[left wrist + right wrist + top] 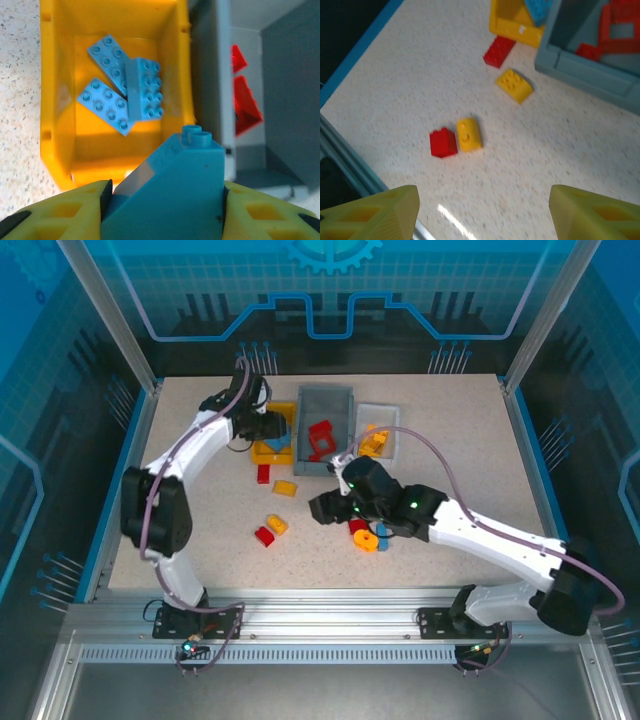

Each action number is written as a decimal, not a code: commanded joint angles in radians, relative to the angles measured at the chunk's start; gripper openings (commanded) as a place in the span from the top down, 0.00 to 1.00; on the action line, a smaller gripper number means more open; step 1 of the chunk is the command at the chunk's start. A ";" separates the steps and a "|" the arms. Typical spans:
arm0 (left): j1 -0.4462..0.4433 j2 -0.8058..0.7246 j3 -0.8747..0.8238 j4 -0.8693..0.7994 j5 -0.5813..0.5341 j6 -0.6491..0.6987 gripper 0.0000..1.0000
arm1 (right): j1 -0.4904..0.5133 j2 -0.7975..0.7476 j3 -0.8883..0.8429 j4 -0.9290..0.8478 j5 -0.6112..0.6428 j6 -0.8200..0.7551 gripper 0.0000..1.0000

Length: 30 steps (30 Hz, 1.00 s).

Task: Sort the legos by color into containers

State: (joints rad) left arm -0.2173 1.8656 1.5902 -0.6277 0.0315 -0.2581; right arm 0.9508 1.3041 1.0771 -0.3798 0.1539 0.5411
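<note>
My left gripper [165,215] is shut on a blue sloped brick [170,190], held over the near end of the yellow bin [50,100]. Three blue bricks [125,90] lie inside that bin. In the top view this gripper [272,430] hangs above the yellow bin [285,410]. The grey bin [325,392] beside it holds red pieces [320,437], and the white bin [380,410] holds orange ones. My right gripper [482,215] is open above bare table, with nothing between its fingers. A red brick [442,143] and a rounded yellow brick [469,134] lie just ahead of it.
More loose bricks lie on the table: a yellow one [514,85], a flat red one [499,51], and red, orange and blue pieces [367,535] under the right wrist. The metal front rail [320,625] runs along the near edge.
</note>
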 commanded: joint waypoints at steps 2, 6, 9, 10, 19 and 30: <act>0.041 0.136 0.156 -0.056 0.025 -0.034 0.54 | 0.028 0.085 0.066 0.089 0.046 0.012 0.30; 0.059 0.228 0.247 -0.077 0.030 -0.046 0.53 | 0.043 0.137 0.087 0.097 0.056 0.030 0.31; 0.061 0.270 0.277 -0.092 0.032 -0.052 0.47 | 0.043 0.163 0.088 0.090 0.059 0.041 0.30; 0.061 0.275 0.277 -0.092 0.034 -0.058 0.43 | 0.043 0.172 0.090 0.086 0.059 0.039 0.30; 0.061 0.177 0.209 -0.074 0.051 -0.082 0.34 | 0.010 0.405 0.197 -0.015 0.004 -0.178 0.23; 0.059 -0.235 -0.117 0.025 0.062 -0.152 0.28 | -0.043 0.802 0.565 -0.158 0.008 -0.449 0.22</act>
State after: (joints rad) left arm -0.1600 1.7638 1.5555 -0.6403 0.0704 -0.3679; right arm 0.9211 2.0491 1.5585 -0.4664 0.1497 0.1894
